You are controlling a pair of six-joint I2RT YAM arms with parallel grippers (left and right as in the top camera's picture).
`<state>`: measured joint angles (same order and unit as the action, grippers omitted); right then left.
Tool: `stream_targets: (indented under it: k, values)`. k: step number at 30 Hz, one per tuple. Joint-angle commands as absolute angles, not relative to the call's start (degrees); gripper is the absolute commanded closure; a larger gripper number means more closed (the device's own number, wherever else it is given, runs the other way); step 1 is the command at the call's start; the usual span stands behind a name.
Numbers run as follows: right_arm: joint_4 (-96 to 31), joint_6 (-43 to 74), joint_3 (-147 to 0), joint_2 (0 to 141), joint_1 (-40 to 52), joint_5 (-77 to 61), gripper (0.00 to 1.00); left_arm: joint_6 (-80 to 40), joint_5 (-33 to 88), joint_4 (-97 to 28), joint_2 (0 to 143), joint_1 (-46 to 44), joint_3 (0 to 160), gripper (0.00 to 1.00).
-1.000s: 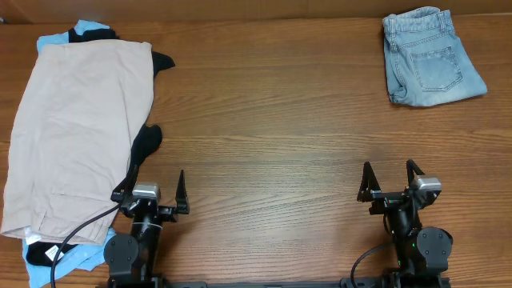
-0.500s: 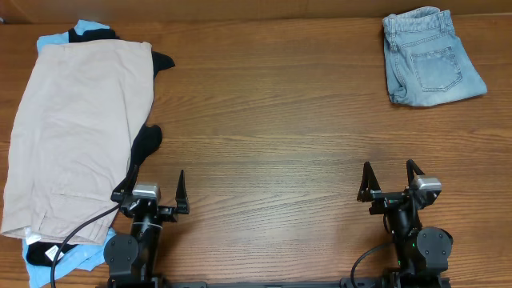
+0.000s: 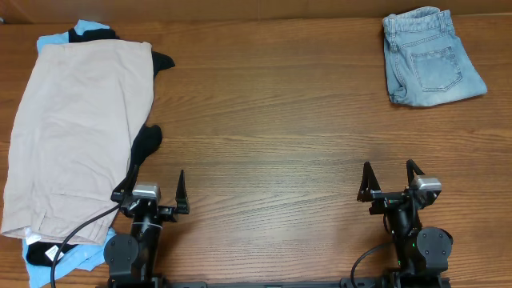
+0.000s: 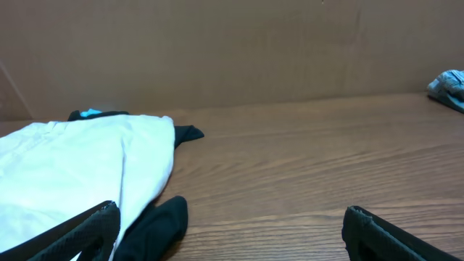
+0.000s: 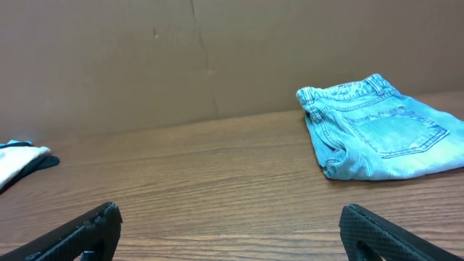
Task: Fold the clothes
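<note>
Where black garment [image 3: 36, 255] pokes out, white tag [image 3: 52, 252], print unreadable.

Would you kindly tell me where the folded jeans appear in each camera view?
Overhead: the folded jeans lie in the picture's top right corner.
Left wrist: a sliver of jeans at the right edge.
Right wrist: the jeans, right of centre, cut off by the right edge.
Shared landmark: the beige garment, at the left in every view.

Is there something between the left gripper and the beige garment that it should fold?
Nothing visible stands in the way. The open left gripper sits right beside the beige garment, which lies on top of the other clothes. Only a black cloth sticks out from under its near edge, just ahead of the gripper.
</note>
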<state>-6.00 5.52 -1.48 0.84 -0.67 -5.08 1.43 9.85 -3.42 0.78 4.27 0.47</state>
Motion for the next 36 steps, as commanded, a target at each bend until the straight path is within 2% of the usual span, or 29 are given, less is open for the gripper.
stream_targets:
  k: [1,36]
  values:
    - [-5.6,5.1,-1.1,0.2,-0.3,-4.5,0.0,0.6,10.2,-2.9,0.3,4.6,0.3,0.0]
    - [-3.7,5.1,-1.1,0.2,-0.3,-4.8,0.0,0.6,10.2,0.1,0.3,4.6,0.3,0.0]
